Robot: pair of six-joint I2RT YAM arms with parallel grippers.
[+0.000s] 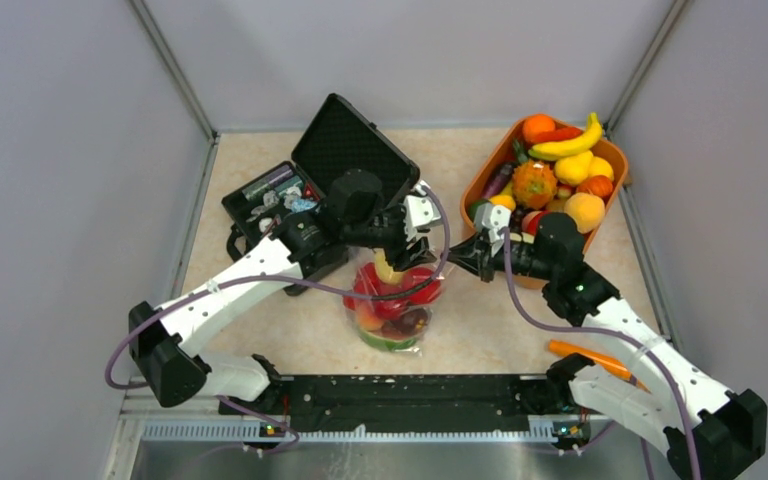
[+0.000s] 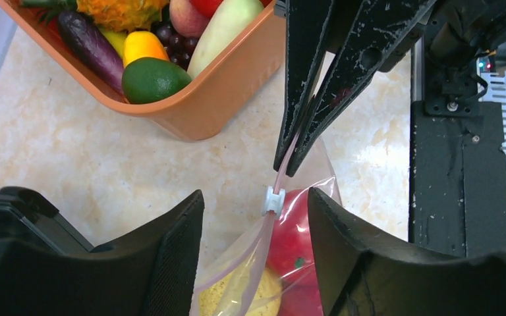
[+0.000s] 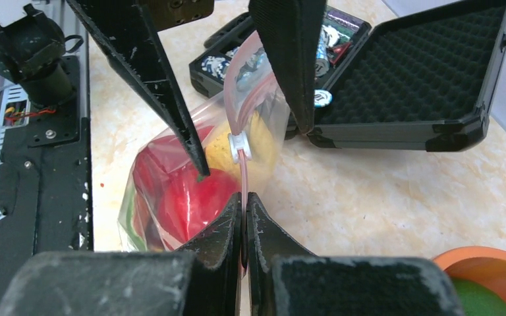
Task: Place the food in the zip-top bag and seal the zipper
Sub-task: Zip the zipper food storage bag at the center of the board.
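Observation:
The zip-top bag (image 1: 396, 308) stands mid-table and holds food: red apples (image 3: 184, 197), a yellow pear (image 3: 221, 150) and a dark piece. Its pink zipper (image 2: 283, 172) carries a white slider (image 2: 273, 199). My right gripper (image 3: 244, 199) is shut on the zipper's end beyond the slider; it also shows in the top view (image 1: 457, 256) and in the left wrist view (image 2: 288, 168). My left gripper (image 2: 255, 195) is open, with its fingers on either side of the bag mouth at the slider. It shows from above too (image 1: 407, 252).
An orange basket (image 1: 480, 180) of more toy fruit stands at the back right, close behind the right gripper. An open black case (image 1: 345, 150) with small wrapped items stands at the back left. An orange carrot-like stick (image 1: 588, 357) lies near the right arm's base.

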